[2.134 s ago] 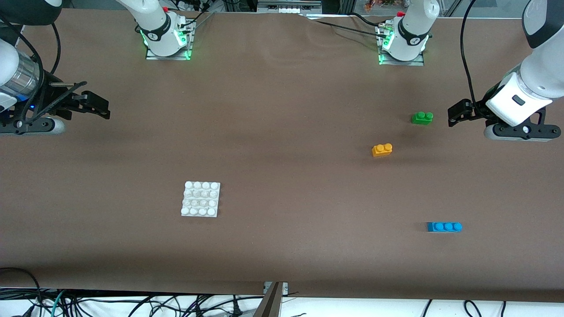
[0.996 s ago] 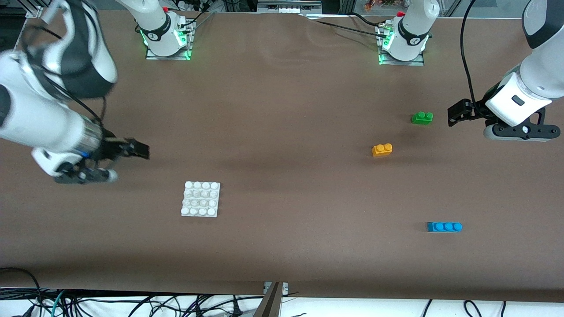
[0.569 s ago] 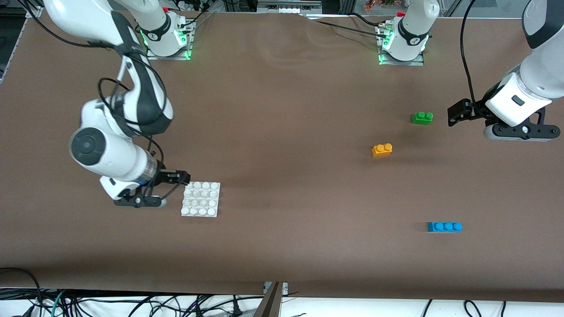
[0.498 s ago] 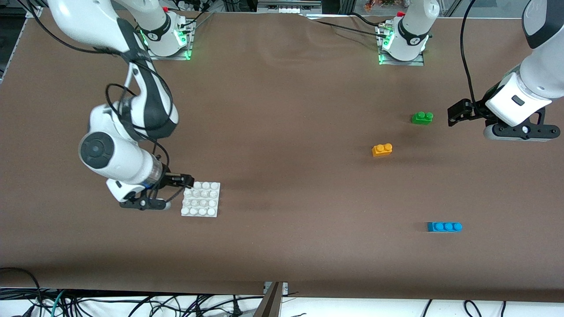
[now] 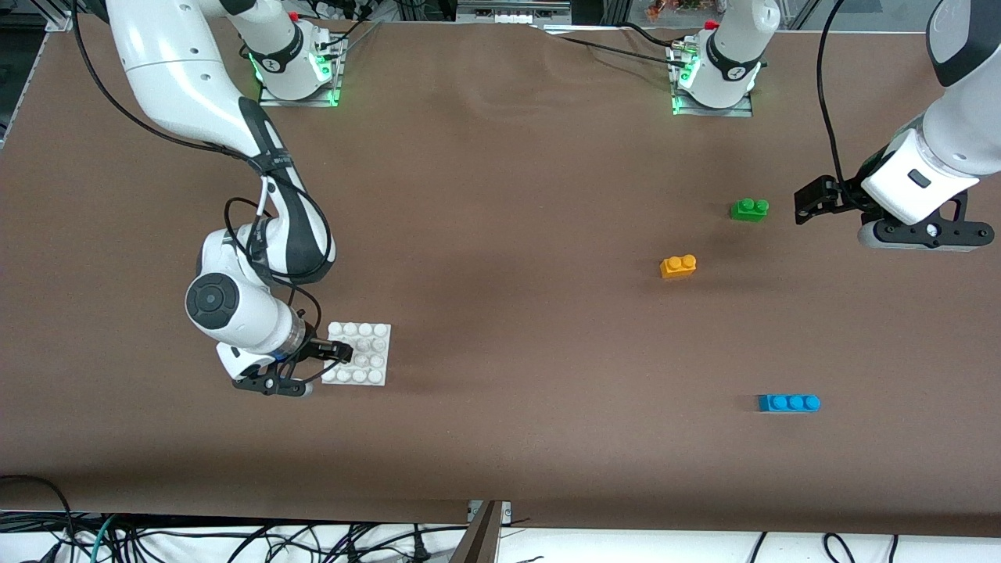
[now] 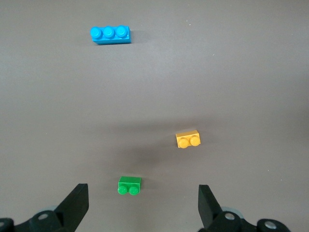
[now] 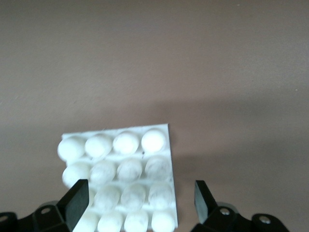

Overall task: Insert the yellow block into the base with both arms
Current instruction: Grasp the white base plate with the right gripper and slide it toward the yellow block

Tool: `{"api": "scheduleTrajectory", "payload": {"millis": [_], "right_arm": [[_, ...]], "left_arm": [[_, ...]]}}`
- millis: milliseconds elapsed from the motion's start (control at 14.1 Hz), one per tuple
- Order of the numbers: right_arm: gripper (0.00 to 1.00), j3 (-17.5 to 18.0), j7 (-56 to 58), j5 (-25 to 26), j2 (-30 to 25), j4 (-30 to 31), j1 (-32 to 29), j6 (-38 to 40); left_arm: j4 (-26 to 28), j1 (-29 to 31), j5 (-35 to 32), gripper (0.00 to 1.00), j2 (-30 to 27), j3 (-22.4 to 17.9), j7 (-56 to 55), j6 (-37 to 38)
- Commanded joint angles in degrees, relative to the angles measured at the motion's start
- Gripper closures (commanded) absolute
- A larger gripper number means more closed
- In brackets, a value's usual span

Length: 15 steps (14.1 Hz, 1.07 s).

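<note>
Front view, read from the right arm's end of the bench (image 5: 500, 453) across to the left arm's: the right gripper (image 5: 338, 353) sits low over the edge of the base (image 5: 367, 356) that faces the right arm's end, its fingers spread with nothing between them. The right wrist view bears this out: the white studded base (image 7: 130, 179) lies between the two black fingers (image 7: 75, 198), not yet clamped.

The step in hand looks like the right arm securing the base. To do it well, the gripper should settle so both fingers straddle the plate evenly and square to its edges, then close on the rim rather than on the studs, so the plate neither tilts nor slides. A skewed grip would probably twist the base when the block is pressed down.

Farther along, the yellow block (image 5: 678, 267) rests on the bench, well apart from the base and untouched. A green brick (image 5: 749, 209) lies near it, farther from the front camera, and a blue brick (image 5: 788, 403) lies nearer. The left gripper (image 5: 807, 202) waits high above the bench, released and empty; the left wrist view shows the yellow block (image 6: 188, 139) ahead of its spread fingers (image 6: 77, 203). It must pick yellow, not green.
</note>
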<state>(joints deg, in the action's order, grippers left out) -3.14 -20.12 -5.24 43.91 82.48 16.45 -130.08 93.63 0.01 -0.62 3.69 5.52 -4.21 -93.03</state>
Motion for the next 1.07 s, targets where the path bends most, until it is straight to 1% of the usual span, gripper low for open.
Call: {"api": "scheduleTrajectory", "payload": {"millis": [0,356,569,783,996], "right_arm": [[0.03,0.0,-2.2,-0.7,1.9,-0.7,-0.2,-1.6],[0.04,0.0,-2.3,-0.8,2.8,-0.3,0.4,-1.8],[0.05,0.0,-2.2,-0.8,2.9,1.8,0.4,-3.7],[0.12,0.0,-2.3,-0.8,2.9,2.5,0.3,-4.1],[0.15,0.1,-2.4,-0.9,3.6,2.5,0.6,-5.2]], "left_arm": [[-1.5,0.3,1.3,0.0,0.6,0.0,0.9,1.6],[-1.5,0.3,1.4,0.0,0.6,0.0,0.9,1.8],[-1.5,0.3,1.4,0.0,0.6,0.0,0.9,2.0],[-1.6,0.3,1.4,0.0,0.6,0.0,0.9,2.0],[-1.5,0.3,1.4,0.0,0.6,0.0,0.9,2.0]]}}
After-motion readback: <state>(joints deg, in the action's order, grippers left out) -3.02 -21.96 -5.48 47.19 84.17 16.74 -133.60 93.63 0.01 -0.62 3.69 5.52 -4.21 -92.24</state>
